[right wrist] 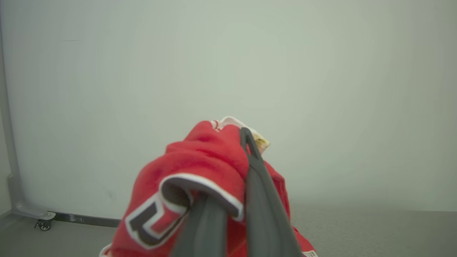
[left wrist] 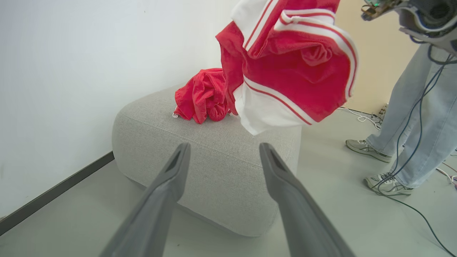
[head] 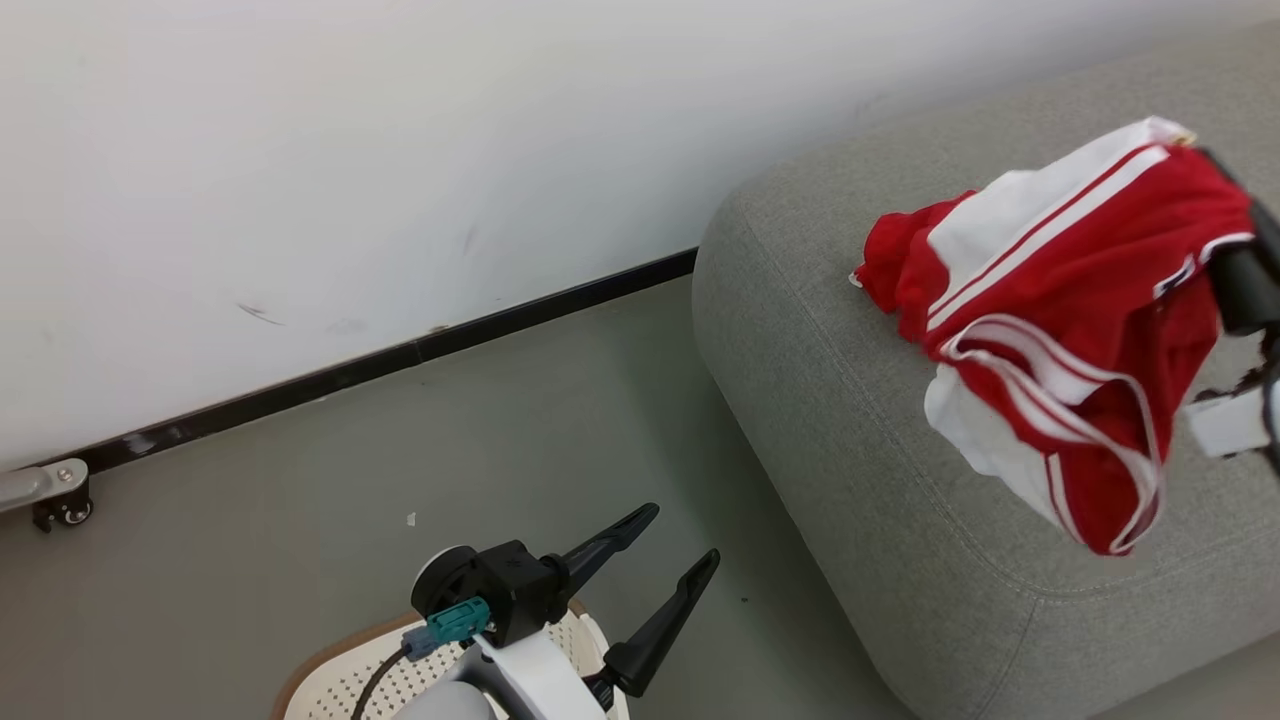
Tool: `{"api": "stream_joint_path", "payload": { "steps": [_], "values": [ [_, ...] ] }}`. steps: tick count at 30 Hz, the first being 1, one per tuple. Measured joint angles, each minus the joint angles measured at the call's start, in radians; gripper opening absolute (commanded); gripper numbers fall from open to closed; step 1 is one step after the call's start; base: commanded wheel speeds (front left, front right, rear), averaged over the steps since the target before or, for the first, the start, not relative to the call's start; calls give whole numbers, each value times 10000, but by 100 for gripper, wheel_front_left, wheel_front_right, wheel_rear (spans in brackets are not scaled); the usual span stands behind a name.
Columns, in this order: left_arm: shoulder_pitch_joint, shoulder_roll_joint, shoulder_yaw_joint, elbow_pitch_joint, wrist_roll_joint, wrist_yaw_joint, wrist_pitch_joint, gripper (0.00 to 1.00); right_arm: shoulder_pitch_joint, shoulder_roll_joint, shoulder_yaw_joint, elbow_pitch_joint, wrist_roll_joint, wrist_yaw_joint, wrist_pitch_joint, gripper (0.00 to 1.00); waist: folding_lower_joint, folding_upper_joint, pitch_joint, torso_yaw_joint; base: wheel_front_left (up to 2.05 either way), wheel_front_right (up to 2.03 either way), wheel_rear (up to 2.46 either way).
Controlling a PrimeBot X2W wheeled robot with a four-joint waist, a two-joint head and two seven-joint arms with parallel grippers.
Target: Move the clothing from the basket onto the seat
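Note:
A red garment (head: 1070, 300) with white panels and thin stripes hangs over the grey seat (head: 850, 420), with my right gripper (head: 1240, 270) shut on its top at the head view's right edge. Up close, the right gripper (right wrist: 246, 142) pinches red fabric (right wrist: 200, 171) with dark, white-edged lettering. A second red garment (left wrist: 201, 96) lies crumpled on the seat (left wrist: 214, 167) near the wall. My left gripper (head: 680, 535) stands open with nothing in it, low above the cream basket (head: 340, 675), and its fingers (left wrist: 167, 185) point toward the seat. The basket's inside is mostly hidden.
A white wall with a black baseboard (head: 400, 360) runs behind the seat. A small caster (head: 60, 505) sits by the wall at far left. A person's legs and sneakers (left wrist: 417, 135) stand right of the seat, with cables (left wrist: 410, 203) on the floor there.

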State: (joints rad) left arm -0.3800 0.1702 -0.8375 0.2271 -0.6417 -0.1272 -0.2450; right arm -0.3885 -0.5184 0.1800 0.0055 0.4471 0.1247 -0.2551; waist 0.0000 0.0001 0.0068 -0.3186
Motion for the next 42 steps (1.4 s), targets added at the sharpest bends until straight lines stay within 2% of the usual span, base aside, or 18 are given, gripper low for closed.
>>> {"api": "stream_joint_path", "payload": {
  "steps": [6,13,23,31,38,42],
  "values": [
    [0,100,-15,-63,13,0,0,100,-555,-554,-328,167,-96,0,0,0,0,0,129,93,0,0,0],
    [-1,211,-48,-146,48,2,59,100,-1153,-1198,-786,928,-111,0,0,0,0,0,324,168,0,0,0],
    [-20,295,-69,-339,111,6,255,100,-1758,-1626,-1221,1808,320,0,0,0,0,0,799,271,0,0,0],
    [-32,610,-46,-577,190,104,537,100,-2123,-2021,-1333,2366,608,0,0,0,0,0,1329,373,0,0,0],
    [-107,821,-21,-894,221,201,790,100,-2824,-2742,-1317,2721,884,2,0,0,0,0,1901,487,0,0,0],
    [-265,913,19,-1124,290,295,953,100,-3224,-2871,-1333,3091,995,2,0,0,0,-1,2267,568,0,0,0]
  ]
}}
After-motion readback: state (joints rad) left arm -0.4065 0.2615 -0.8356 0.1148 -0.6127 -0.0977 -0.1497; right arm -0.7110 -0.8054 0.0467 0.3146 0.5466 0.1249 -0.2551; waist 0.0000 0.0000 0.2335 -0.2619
